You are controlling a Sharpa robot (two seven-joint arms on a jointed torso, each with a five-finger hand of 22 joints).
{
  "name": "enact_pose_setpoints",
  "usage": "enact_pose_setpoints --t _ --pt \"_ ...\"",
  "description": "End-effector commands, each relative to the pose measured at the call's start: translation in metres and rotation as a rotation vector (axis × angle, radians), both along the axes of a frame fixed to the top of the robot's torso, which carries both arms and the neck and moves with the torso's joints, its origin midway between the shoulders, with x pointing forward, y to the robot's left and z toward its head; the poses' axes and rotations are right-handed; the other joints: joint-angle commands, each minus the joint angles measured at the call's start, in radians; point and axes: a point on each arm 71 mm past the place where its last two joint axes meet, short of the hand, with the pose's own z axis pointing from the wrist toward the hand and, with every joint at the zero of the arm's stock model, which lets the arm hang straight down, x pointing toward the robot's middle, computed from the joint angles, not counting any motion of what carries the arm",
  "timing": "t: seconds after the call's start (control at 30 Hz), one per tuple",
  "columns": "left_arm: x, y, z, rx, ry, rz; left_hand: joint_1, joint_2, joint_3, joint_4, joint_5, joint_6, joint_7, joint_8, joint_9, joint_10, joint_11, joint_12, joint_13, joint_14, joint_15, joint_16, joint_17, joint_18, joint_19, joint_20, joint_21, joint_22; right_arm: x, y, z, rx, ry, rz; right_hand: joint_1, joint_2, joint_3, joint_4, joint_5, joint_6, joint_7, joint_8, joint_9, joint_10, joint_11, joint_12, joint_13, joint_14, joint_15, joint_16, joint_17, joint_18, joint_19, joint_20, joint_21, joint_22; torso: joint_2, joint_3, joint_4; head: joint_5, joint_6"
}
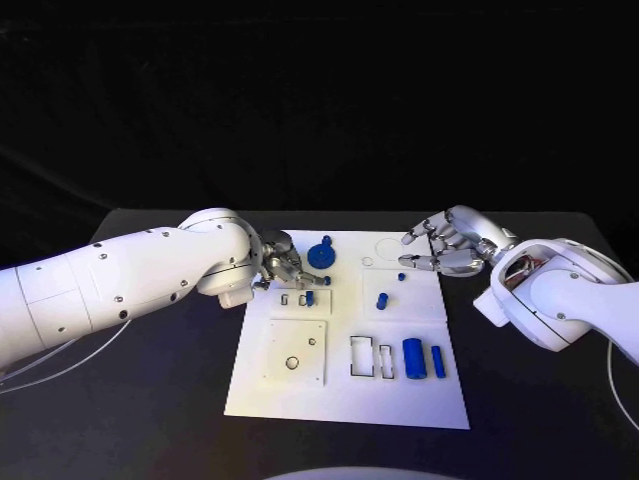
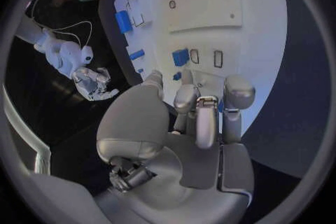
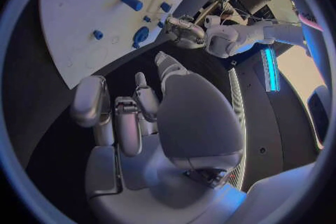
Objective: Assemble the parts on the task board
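Two blue parts [image 1: 308, 298] lie seemingly just beside left hand [image 1: 277, 268] fingers [image 2: 185, 98].

Black worktop [image 1: 146, 400], matte, dark surroundings. White task board [image 1: 345, 395] flat on it, approx. centre, long side running away from robot, near edge slightly skewed. Bare black strip on both sides of board. Lying on board: blue parts, incl. two cylinders [image 1: 423, 358] side by side nr right edge, round blue piece [image 1: 321, 256] at far end, small ones mid-board. White square plate [image 1: 295, 352] w/ holes on board's left half. Thin white cable [image 1: 60, 368] trailing over worktop's left side.
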Motion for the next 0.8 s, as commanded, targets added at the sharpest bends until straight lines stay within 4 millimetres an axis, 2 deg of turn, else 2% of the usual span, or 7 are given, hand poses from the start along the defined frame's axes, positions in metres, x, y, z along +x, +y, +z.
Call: enact_pose_setpoints --t 0.03,0.17,0.33,0.4,0.53,0.8 --pt "-0.001 -0.002 -0.001 0.094 0.014 -0.023 -0.001 0.011 -0.009 0.0 0.011 -0.004 -0.007 0.008 0.004 0.009 -0.001 0.009 0.007 0.106 -0.009 0.003 0.263 -0.021 0.004 -0.003 0.011 0.011 0.0 0.001 -0.001 -0.02 0.007 0.009 0.002 -0.009 -0.002 0.006 0.004 0.006 -0.002 0.006 0.002 -0.006 -0.002 0.003 0.001 0.092 0.003 -0.003 0.22 -0.006 -0.002 0.0 -0.006 0.002 0.001 -0.0015 -0.0003 -0.001 -0.003" --pt "-0.002 -0.006 0.0 0.115 0.02 -0.04 0.001 0.016 -0.016 -0.001 0.021 -0.007 -0.007 0.011 0.008 0.01 -0.002 0.015 0.012 0.106 -0.009 0.003 0.263 -0.022 0.004 -0.003 0.018 0.021 0.001 0.001 -0.002 -0.024 0.01 0.007 0.002 -0.009 -0.002 0.006 0.004 0.006 -0.002 0.006 0.002 -0.006 -0.002 0.003 0.001 0.092 0.003 -0.003 0.22 -0.006 -0.002 0.0 -0.006 0.002 0.0 -0.0011 0.0015 -0.002 -0.005" --pt "-0.003 -0.009 -0.001 0.144 0.04 -0.06 0.008 0.026 -0.028 -0.001 0.041 -0.017 -0.006 0.01 0.011 0.004 -0.001 0.012 0.008 0.106 -0.008 0.003 0.263 -0.022 0.001 -0.003 0.025 0.031 0.002 0.001 -0.003 -0.029 0.013 0.002 0.001 -0.009 -0.002 0.007 0.005 0.006 -0.002 0.007 0.002 -0.006 -0.002 0.003 0.002 0.092 0.003 -0.003 0.22 -0.006 -0.002 0.0 -0.006 0.002 0.0 -0.0028 0.0033 -0.002 -0.01" --pt "-0.002 -0.01 0.0 0.149 0.043 -0.062 0.014 0.03 -0.035 -0.001 0.057 -0.021 -0.005 0.008 0.012 0.001 0.0 0.013 0.008 0.106 -0.007 0.003 0.263 -0.022 -0.002 -0.002 0.027 0.034 0.002 0.0 -0.003 -0.03 0.013 -0.001 0.001 -0.009 -0.002 0.009 0.007 0.006 -0.002 0.007 0.002 -0.007 -0.003 0.003 0.001 0.092 0.003 -0.004 0.218 -0.006 -0.003 0.0 -0.008 0.001 0.0 -0.0027 0.0035 -0.001 -0.012" --pt "-0.002 -0.011 0.0 0.155 0.048 -0.068 0.016 0.032 -0.038 -0.001 0.064 -0.022 -0.005 0.007 0.012 0.001 0.001 0.013 0.009 0.106 -0.007 0.003 0.263 -0.023 -0.002 -0.002 0.028 0.037 0.004 0.0 -0.004 -0.031 0.013 -0.007 0.001 -0.01 -0.002 0.011 0.01 0.006 -0.003 0.008 0.003 -0.008 -0.003 0.001 -0.001 0.091 0.003 -0.004 0.216 -0.005 -0.004 -0.001 -0.01 -0.001 0.0 -0.0025 0.0021 0.0 -0.013" --pt "-0.003 -0.014 0.0 0.164 0.055 -0.081 0.03 0.043 -0.048 -0.001 0.101 -0.023 -0.005 0.005 0.012 -0.001 0.001 0.016 0.01 0.106 -0.006 0.003 0.263 -0.023 -0.005 -0.001 0.034 0.046 0.005 0.0 -0.005 -0.033 0.015 -0.012 0.004 -0.01 0.0 0.015 0.017 0.005 -0.003 0.008 0.004 -0.008 -0.003 0.002 -0.001 0.091 0.002 -0.005 0.216 -0.005 -0.004 -0.001 -0.011 -0.001 0.0 -0.0017 0.0016 0.002 -0.016"
